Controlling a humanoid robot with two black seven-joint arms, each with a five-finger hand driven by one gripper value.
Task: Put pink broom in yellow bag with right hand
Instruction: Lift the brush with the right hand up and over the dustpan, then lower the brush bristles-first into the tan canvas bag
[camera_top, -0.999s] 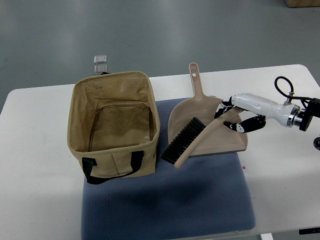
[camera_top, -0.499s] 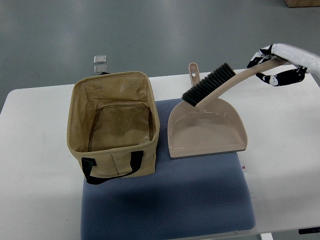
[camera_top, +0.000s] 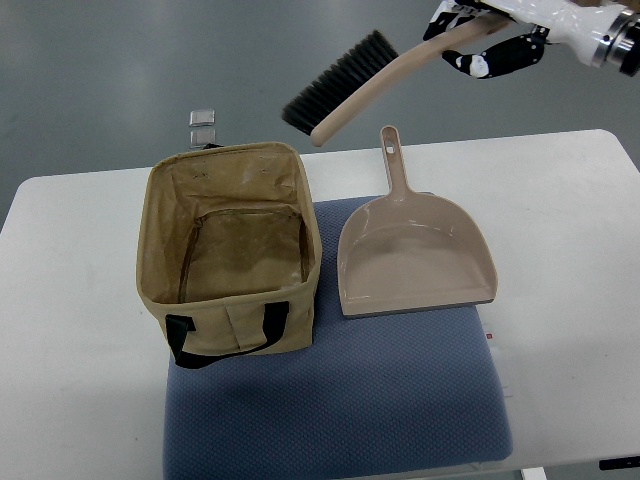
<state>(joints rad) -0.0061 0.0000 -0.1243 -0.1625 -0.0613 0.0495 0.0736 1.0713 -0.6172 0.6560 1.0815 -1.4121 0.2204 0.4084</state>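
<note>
The pink broom (camera_top: 350, 85) hangs in the air above the far edge of the surface (camera_top: 70, 300), its black bristles pointing toward the upper left and its pale handle running up to the right hand (camera_top: 490, 40) at the top right of the view. The fingers (camera_top: 485, 62) are curled around the handle's end, gripping it. The broom's head sits just beyond the far right corner of the yellow bag (camera_top: 228, 250), which stands open and upright, partly on the blue mat (camera_top: 340, 410). The matching dustpan (camera_top: 415, 255) lies on the mat beside the bag, well below the broom.

This looks like the carry step: lifted, not yet over the opening. Next, the hand likely needs to shift the bristle end over the bag's mouth, lower it inside clear of the rim, then release. The left hand is not visible.
</note>
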